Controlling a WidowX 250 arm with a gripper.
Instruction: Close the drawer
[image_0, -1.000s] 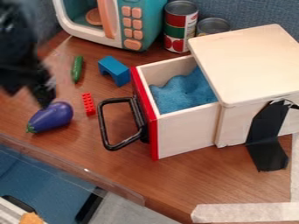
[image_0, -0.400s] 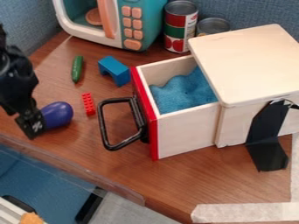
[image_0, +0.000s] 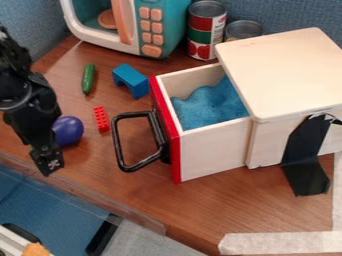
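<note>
At the left of the view hangs the black gripper (image_0: 48, 162), low over the table near its front edge and left of the drawer, apart from it. The drawer (image_0: 212, 156) stands pulled out to the left from the light wooden box (image_0: 284, 70). It has a red front and holds crumpled blue material (image_0: 210, 106). Its black loop handle (image_0: 117, 142) points toward the gripper.
A purple eggplant (image_0: 69, 131) lies partly behind the gripper. Between it and the drawer is a red brick (image_0: 101, 119). Farther back are a green cucumber (image_0: 88, 79), a blue block (image_0: 131, 81), a toy microwave (image_0: 160, 30) and two cans (image_0: 206, 30).
The gripper has come down from the upper left and shifted slightly right toward the front edge, now covering part of the eggplant. The drawer has not moved.
</note>
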